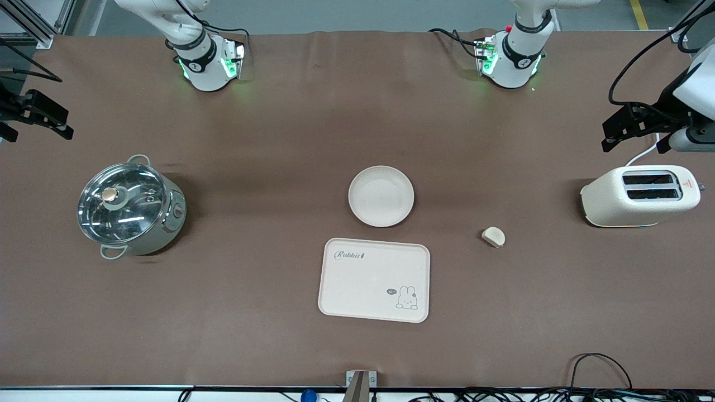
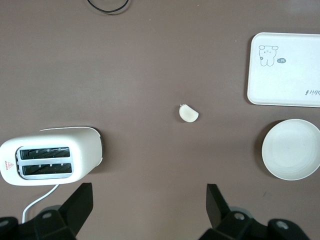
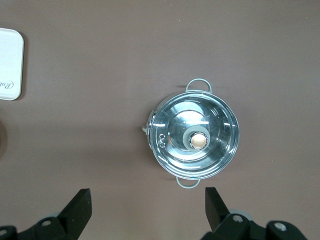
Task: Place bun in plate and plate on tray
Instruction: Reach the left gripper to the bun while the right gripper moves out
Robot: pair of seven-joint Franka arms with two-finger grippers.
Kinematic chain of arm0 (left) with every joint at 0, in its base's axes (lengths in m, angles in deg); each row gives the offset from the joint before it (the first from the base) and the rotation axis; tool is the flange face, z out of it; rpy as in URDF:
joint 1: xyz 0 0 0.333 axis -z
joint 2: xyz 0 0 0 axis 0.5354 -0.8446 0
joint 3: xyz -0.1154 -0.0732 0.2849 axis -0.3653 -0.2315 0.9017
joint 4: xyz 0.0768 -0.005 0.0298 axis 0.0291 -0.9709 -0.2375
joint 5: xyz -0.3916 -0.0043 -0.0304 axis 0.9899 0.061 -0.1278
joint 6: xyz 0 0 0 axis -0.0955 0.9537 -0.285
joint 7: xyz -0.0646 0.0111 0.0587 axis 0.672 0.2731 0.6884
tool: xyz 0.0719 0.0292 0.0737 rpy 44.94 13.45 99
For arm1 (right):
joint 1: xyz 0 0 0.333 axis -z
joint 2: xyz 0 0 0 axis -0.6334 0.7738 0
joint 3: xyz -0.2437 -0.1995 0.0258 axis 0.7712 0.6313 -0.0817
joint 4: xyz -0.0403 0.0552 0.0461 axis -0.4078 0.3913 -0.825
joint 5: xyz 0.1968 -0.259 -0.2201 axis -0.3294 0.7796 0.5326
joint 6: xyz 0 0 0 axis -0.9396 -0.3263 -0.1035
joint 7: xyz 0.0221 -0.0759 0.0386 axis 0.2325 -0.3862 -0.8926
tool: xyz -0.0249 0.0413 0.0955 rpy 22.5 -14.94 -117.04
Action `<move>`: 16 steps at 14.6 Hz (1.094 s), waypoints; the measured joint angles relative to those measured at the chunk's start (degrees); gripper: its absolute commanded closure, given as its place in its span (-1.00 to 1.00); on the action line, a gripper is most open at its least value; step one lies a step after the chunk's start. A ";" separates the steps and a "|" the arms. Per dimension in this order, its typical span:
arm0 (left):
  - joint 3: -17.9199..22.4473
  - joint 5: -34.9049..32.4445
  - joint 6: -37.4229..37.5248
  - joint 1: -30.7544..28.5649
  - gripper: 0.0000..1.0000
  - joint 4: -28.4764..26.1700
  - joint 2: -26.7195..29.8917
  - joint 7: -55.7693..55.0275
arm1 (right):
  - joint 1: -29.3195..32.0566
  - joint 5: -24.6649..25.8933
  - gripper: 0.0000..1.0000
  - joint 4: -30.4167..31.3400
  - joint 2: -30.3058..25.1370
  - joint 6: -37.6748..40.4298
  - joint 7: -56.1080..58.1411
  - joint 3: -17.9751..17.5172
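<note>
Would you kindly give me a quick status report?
Left gripper open, up by toaster; right gripper open over pot. Bun on table, plate empty beside tray. Nothing blocking.

The tray, a cream rectangle with rounded corners, "Rabbit" lettering and a little rabbit drawing, is lying flat and bare on the table. The plate, round, shallow, cream-white and holding nothing, is sitting upright just beside the tray's edge, farther from the front camera than the tray, a narrow gap between them. The bun, a small cream-white lump with one flat side, is resting on the table toward the left arm's end from the tray, well apart from it.
</note>
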 measured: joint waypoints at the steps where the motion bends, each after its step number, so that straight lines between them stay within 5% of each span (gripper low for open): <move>1: 0.00 0.02 0.00 0.00 -1.00 0.00 0.00 0.00 | 0.00 0.00 -1.00 0.00 0.00 0.00 0.00 0.00; 10: 0.02 0.36 1.37 0.02 -1.00 -2.95 -3.08 0.00 | 0.52 -3.66 -1.00 1.54 0.51 -0.37 0.00 0.32; 16: -1.18 0.50 -18.39 4.91 -1.00 -9.58 -24.65 -0.08 | -3.72 -4.65 -1.00 10.67 2.61 -11.83 -0.17 -0.12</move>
